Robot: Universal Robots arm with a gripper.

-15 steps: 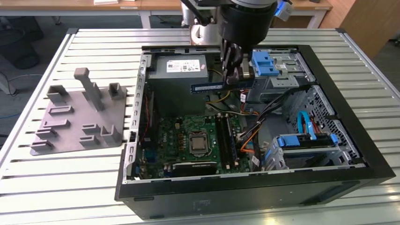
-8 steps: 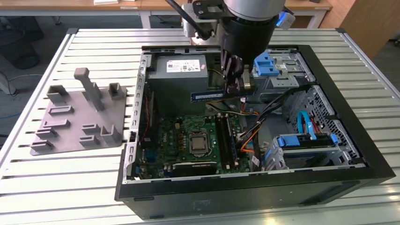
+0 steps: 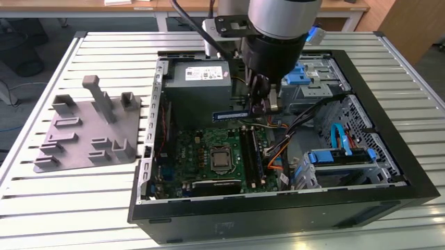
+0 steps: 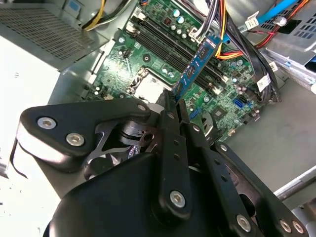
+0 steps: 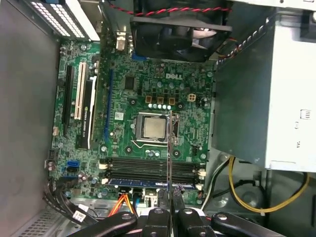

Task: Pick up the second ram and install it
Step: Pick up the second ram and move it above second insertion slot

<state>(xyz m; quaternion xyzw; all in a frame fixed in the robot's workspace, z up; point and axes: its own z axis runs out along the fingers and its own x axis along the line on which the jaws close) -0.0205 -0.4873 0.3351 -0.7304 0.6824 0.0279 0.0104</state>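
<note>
My gripper [image 3: 261, 107] hangs over the open computer case [image 3: 278, 208] and is shut on the second ram [image 3: 231, 115], a thin blue-green strip that sticks out level toward the exterior view's left. The strip is above the motherboard, clear of the long black memory slots [image 3: 250, 152]. In the second wrist view the second ram [image 4: 197, 66] runs out from the gripper [image 4: 171, 101] over the slots [image 4: 168, 47]. In the first wrist view the second ram [image 5: 169, 148] appears edge-on as a thin line, rising from the gripper [image 5: 168, 196] across the slots [image 5: 150, 167].
A grey holder tray [image 3: 87, 130] with upright posts sits on the slatted table at the exterior view's left. Inside the case are the grey power supply [image 3: 198, 83], the processor socket [image 5: 151, 127], a fan [image 5: 177, 34], loose cables [image 3: 282, 151] and blue-tabbed drive bays [image 3: 341, 156].
</note>
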